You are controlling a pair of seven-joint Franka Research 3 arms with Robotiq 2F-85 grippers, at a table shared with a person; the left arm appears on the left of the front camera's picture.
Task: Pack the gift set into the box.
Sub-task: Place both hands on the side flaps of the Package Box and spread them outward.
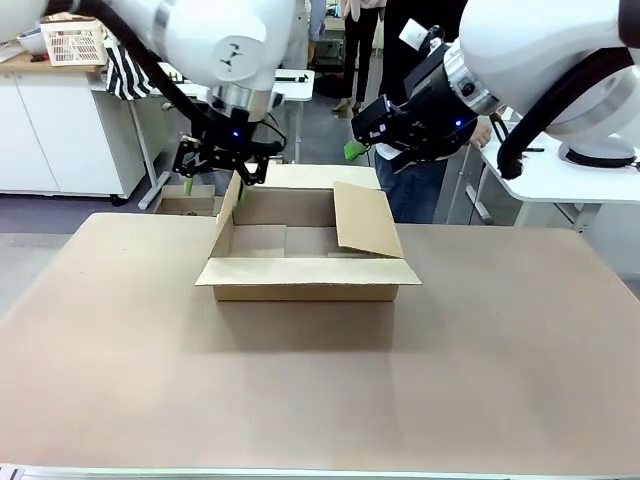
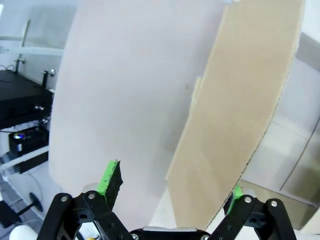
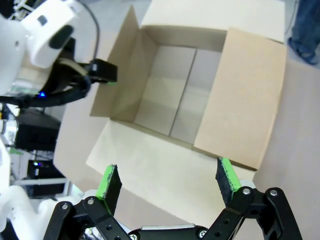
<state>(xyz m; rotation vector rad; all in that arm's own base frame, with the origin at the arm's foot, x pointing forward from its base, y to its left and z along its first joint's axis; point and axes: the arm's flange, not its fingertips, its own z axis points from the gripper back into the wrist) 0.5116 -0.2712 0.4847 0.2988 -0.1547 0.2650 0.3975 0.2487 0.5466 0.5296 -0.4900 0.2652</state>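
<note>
The box's [image 1: 305,292] left flap [image 2: 235,110] is straddled by the jaws of the left gripper [image 1: 213,180], which are spread wide. The flap stands between them, close to one pad (contact cannot be told), and nothing is clamped. The flap is judged to be steadied outward so that the mouth is left clear for packing. The jaws of the right gripper [image 3: 167,172] are likewise spread wide and empty, poised above the box, whose right flap [image 1: 365,220] leans inward. The box is set mid-table [image 1: 320,400], its inside bare.
</note>
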